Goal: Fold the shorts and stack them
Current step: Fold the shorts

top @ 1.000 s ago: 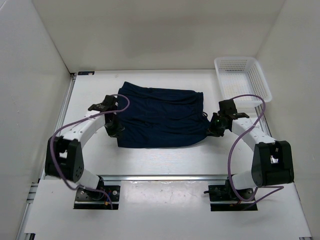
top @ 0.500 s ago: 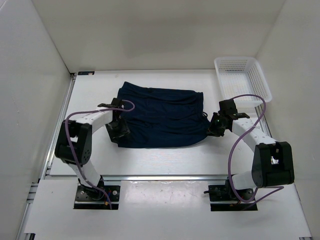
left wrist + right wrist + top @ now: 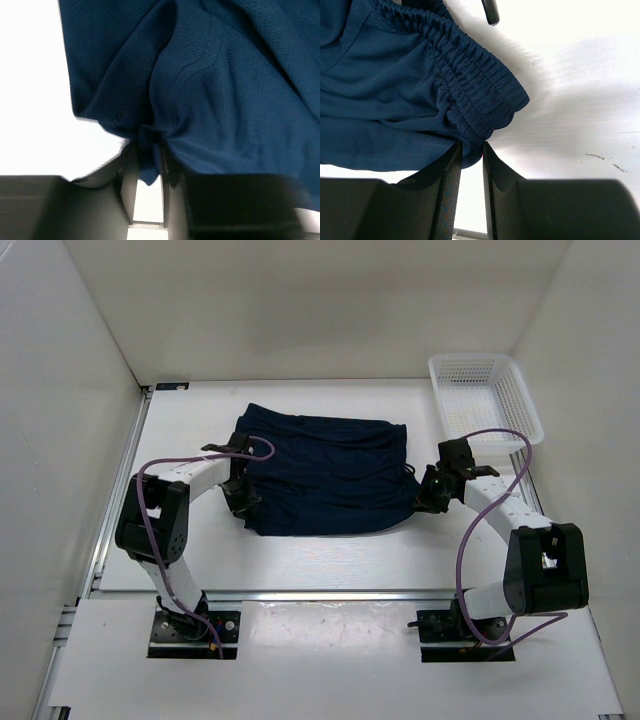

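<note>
1. Shorts [image 3: 325, 475] lay spread flat on the table [image 3: 300, 550] in the top view, between my two arms, a white basket [image 3: 485, 390] well apart at the far right corner.
2. In the left wrist view, my left gripper [image 3: 147, 165] pinched a bunched fold of the navy fabric.
3. In the right wrist view, my right gripper [image 3: 471, 150] was clamped on fabric beside the gathered waistband [image 3: 470, 75].

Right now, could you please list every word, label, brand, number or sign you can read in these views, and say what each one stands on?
No text can be read in any view.
Shorts: plain dark blue fabric, no tag or print showing.
Basket: plain white, no label.
Pale patch on the right arm: possibly a sticker, too small to read.
</note>
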You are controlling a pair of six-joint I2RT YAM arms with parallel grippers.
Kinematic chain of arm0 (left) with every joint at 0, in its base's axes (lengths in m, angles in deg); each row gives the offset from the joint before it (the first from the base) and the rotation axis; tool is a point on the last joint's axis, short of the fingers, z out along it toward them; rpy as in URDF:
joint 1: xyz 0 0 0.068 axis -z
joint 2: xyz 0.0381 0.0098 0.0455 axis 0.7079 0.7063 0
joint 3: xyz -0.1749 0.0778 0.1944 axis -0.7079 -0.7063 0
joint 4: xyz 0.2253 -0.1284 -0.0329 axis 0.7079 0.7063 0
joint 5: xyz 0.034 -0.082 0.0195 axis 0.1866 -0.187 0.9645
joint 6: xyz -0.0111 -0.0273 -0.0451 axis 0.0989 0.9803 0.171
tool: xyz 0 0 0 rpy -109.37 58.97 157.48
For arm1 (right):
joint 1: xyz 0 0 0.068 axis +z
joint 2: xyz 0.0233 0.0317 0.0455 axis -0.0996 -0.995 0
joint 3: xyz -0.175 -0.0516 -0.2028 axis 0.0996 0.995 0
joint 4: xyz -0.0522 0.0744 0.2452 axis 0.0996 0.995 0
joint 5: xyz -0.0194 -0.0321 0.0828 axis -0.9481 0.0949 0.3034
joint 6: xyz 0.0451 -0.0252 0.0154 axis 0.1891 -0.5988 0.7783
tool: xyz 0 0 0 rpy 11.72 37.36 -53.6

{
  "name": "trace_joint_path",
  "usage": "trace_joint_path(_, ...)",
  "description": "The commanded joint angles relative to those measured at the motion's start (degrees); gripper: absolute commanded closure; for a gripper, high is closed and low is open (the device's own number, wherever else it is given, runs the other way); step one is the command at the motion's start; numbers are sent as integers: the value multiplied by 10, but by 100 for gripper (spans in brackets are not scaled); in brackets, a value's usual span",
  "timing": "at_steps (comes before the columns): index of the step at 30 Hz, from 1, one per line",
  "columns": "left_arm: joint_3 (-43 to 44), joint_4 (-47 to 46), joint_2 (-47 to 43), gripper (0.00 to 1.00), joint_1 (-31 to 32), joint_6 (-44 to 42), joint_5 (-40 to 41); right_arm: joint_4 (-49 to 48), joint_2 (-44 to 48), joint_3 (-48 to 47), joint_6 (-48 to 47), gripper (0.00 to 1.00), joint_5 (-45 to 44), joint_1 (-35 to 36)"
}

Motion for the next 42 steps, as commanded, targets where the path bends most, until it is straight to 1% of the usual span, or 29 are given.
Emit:
trace_joint_path(1, -5, -8, -44, 63, 3, 1, -1, 10, 11, -7, -7, 72, 1, -2)
trace_joint_path(3, -11, -8, -58, 63, 3, 1, -1, 10, 16, -7, -7, 72, 1, -2)
trace_joint_path(5, -11, -8, -59, 67, 3, 1, -6, 10, 16, -7, -7, 72, 1, -2)
trace_joint_path(11, -16, -8, -65, 67, 3, 1, -17, 16, 16, -7, -7, 72, 1, -2)
trace_joint_path(12, -16, -8, -65, 66, 3, 1, -17, 16, 16, -7, -7, 72, 1, -2)
trace_joint_path(13, -16, -8, -65, 62, 3, 1, -17, 16, 16, -7, -7, 72, 1, -2)
trace_joint_path(15, -16, -8, -65, 61, 3, 1, -17, 16, 16, -7, -7, 72, 1, -2)
trace_joint_path(16, -16, -8, -70, 63, 8, 1, -17, 16, 16, -7, -7, 72, 1, -2)
trace_joint_path(17, -16, -8, -70, 67, 8, 1, -17, 16, 16, -7, -7, 72, 1, -2)
trace_joint_path(19, -21, -8, -70, 85, 13, 1, -17, 16, 16, -7, -7, 72, 1, -2)
trace_joint_path(20, -21, -8, -70, 90, 13, 1, -17, 16, 16, -7, -7, 72, 1, -2)
trace_joint_path(25, -27, -1, -83, 90, 13, 6, -22, 16, 16, -2, -7, 72, 1, -2)
trace_joint_path(28, -32, 21, -121, 90, 13, 6, -22, 16, 16, -2, -7, 72, 1, -2)
trace_joint_path(31, -46, 62, -185, 90, 13, 17, 3, 16, 21, -2, -7, 72, 1, -2)
trace_joint_path(32, -56, 71, -224, 90, 13, 23, 9, 16, 21, -2, -7, 72, 1, -2)
trace_joint_path(35, -61, 97, -291, 90, 28, 37, 7, 16, 26, 3, -7, 72, -5, -2)
trace_joint_path(37, -66, 108, -314, 90, 28, 49, -11, 16, 26, 3, -7, 72, -5, -2)
trace_joint_path(42, -83, 141, -365, 90, 28, 70, -5, 16, 26, 3, -2, 72, -16, -2)
